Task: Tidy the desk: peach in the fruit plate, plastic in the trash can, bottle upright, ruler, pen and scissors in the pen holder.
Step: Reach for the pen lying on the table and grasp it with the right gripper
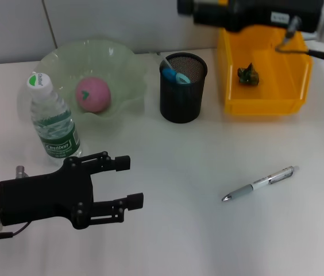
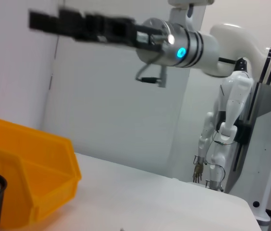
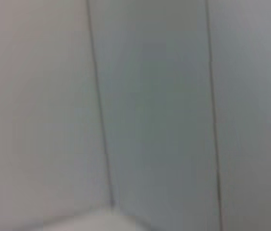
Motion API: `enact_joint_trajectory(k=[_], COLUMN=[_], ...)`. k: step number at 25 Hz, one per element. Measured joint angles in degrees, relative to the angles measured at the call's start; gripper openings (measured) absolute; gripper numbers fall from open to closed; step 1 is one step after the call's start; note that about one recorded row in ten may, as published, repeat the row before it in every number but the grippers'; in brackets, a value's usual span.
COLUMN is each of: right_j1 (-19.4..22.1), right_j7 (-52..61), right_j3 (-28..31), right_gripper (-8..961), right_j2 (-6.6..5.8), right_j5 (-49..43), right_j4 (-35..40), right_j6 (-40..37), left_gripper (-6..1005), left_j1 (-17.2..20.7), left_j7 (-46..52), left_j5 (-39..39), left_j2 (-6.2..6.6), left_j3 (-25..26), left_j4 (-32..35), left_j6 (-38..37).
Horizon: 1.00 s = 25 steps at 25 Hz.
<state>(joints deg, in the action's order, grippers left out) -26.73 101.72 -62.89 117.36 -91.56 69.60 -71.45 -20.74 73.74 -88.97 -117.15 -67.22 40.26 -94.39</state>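
One pink peach (image 1: 92, 94) sits in one green fruit plate (image 1: 124, 63) upper left, one bottle (image 1: 53, 119) upright beside it, one pen holder (image 1: 183, 87) and one yellow trash can (image 1: 265, 106) at top, one pen (image 1: 259, 183) lower right, the left gripper (image 1: 128, 182) open and empty lower left, and the right gripper (image 2: 44, 21) at the top edge, partly open.

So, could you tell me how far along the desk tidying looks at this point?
Mostly done: the peach is in the fruit plate, the bottle stands upright, plastic lies in the yellow bin, and items sit in the pen holder. Nothing is held: the left gripper is open and empty. The pen still lies on the desk.
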Motion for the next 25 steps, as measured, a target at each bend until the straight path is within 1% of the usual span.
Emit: enact_joint_trajectory(k=[1,2,3,6,9,11,12,13,15,17,18,19,21,25], right_j1=[-0.07,-0.45,-0.45,-2.08,-3.68,-4.60,-5.59,-5.59,-7.00,-8.35,-9.88,-9.88,-11.42,-14.39], right_j7=[1.82,4.95,4.95,8.42,9.02,8.78,8.56,8.56,8.52,8.24,7.40,7.40,6.03,4.48], right_j3=[0.42,1.23,1.23,2.94,4.61,5.47,5.84,5.84,5.82,5.64,5.42,5.42,4.56,0.82], right_gripper=[668,668,668,668,666,664,663,663,663,663,664,664,664,662], right_j2=[-0.38,-1.23,-1.23,-2.61,-3.28,-3.71,-4.10,-4.10,-4.49,-4.62,-4.32,-4.32,-3.90,-3.55], right_j5=[-2.30,-7.16,-7.16,-16.39,-23.71,-27.00,-30.30,-30.30,-34.09,-37.51,-41.18,-41.18,-45.39,-51.22], right_j4=[0.97,2.72,2.72,5.11,6.18,6.33,6.40,6.40,6.17,5.59,4.76,4.76,3.53,0.62], right_j6=[-1.51,-5.23,-5.23,-13.24,-21.23,-25.04,-27.87,-27.87,-30.53,-32.66,-34.32,-34.32,-35.40,-35.60], left_gripper=[785,785,785,786,786,786,786,786,786,786,786,786,786,785], left_j1=[0.02,0.02,0.04,0.08,0.09,0.10,0.10,0.10,0.16,0.16,0.16,0.16,0.14,0.21], left_j7=[0.00,0.00,0.00,0.00,0.00,0.01,0.01,0.01,0.17,0.28,0.28,0.28,0.25,-1.09], left_j5=[-0.03,-0.03,-0.05,-0.05,0.05,0.11,0.11,0.11,-0.03,-0.05,-0.05,-0.05,-0.14,-0.24], left_j2=[0.00,0.00,0.00,-0.07,-0.10,-0.13,-0.13,-0.13,-0.18,-0.18,-0.18,-0.18,-0.19,-0.29], left_j3=[0.10,0.10,0.13,0.17,0.17,0.21,0.21,0.21,-0.03,-0.27,-0.27,-0.27,-0.36,-0.36], left_j4=[0.00,0.00,0.00,0.00,0.00,-0.02,-0.02,-0.02,-0.06,-0.07,-0.07,-0.07,-0.08,-0.08], left_j6=[0.00,0.00,0.00,0.11,0.30,0.32,0.32,0.32,0.21,0.15,0.15,0.15,0.26,0.87])
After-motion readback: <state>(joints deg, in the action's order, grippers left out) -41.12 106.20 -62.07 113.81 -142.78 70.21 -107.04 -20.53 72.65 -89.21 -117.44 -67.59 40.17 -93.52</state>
